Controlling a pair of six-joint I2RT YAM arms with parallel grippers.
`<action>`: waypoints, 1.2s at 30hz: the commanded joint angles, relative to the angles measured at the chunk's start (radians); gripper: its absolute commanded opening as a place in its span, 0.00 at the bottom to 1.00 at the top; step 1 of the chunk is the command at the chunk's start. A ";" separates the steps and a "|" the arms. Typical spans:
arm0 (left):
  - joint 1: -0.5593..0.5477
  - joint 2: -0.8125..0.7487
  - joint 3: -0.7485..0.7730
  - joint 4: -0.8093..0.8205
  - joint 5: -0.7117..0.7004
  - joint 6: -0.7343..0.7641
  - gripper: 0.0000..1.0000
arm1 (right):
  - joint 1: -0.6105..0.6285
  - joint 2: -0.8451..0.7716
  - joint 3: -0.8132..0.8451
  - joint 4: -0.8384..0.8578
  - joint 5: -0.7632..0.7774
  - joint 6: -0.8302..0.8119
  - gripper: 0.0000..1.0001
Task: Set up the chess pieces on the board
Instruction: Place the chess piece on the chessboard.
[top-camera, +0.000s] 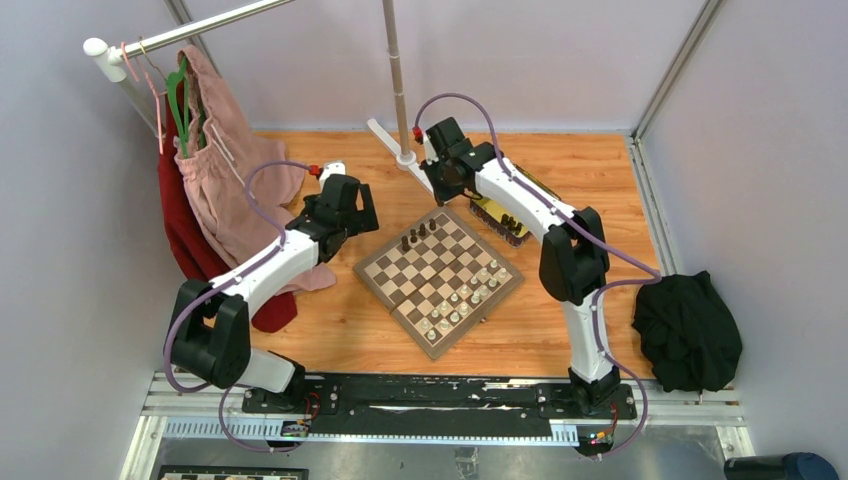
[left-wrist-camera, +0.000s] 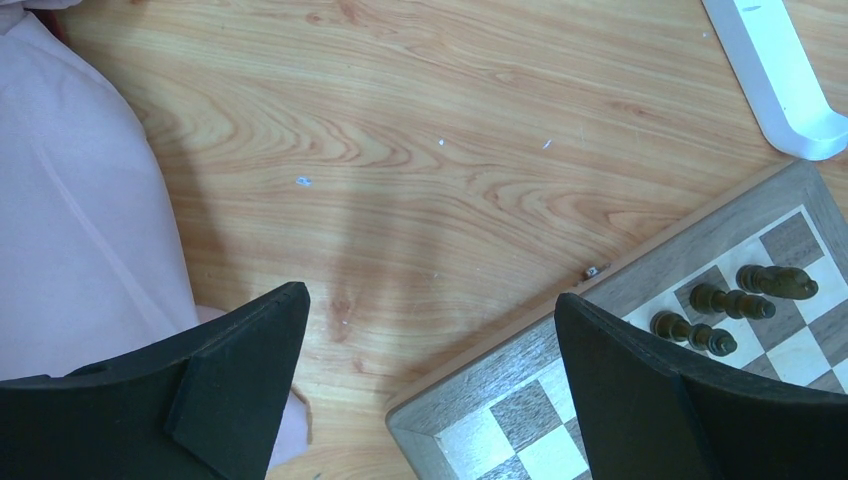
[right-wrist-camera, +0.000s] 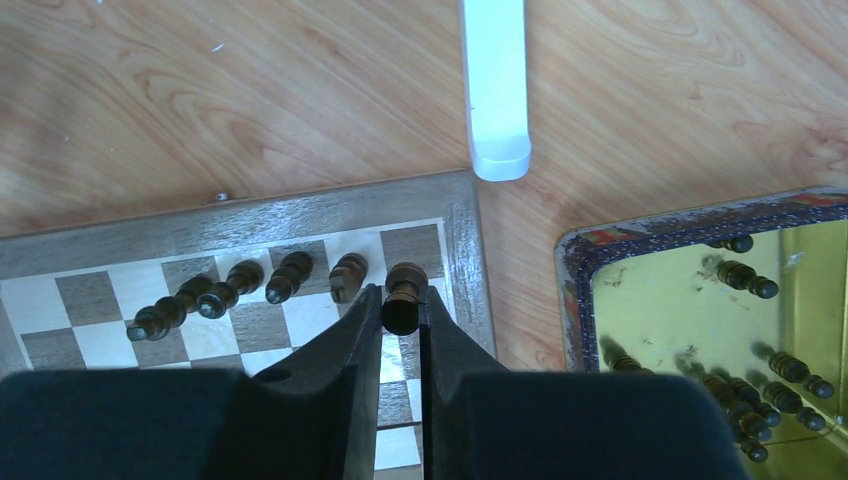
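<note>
Seating dark piece (right-wrist-camera: 404, 285), pinched in right hand (right-wrist-camera: 402, 296), squarely on board (right-wrist-camera: 300, 205) corner square beside four neighbours (right-wrist-camera: 290, 276), then opening gently without tipping.

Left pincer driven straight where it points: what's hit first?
Most likely bare tabletop, just off the corner of the board. The left pincer is open; its finger nearer the board overlaps the border, so that might catch first; depth unclear.

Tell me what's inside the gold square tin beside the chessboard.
Several dark brown chess pieces are in the gold tin; its near part is hidden behind the right gripper.
</note>
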 joint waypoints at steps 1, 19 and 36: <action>0.003 -0.026 -0.017 0.015 -0.001 -0.011 1.00 | 0.021 0.011 -0.023 -0.026 -0.018 -0.017 0.00; 0.003 -0.020 -0.016 0.017 0.000 -0.005 1.00 | 0.023 0.073 -0.029 -0.023 -0.027 -0.028 0.00; 0.003 0.004 -0.001 0.018 0.001 0.016 1.00 | 0.014 0.122 -0.011 -0.017 -0.029 -0.031 0.00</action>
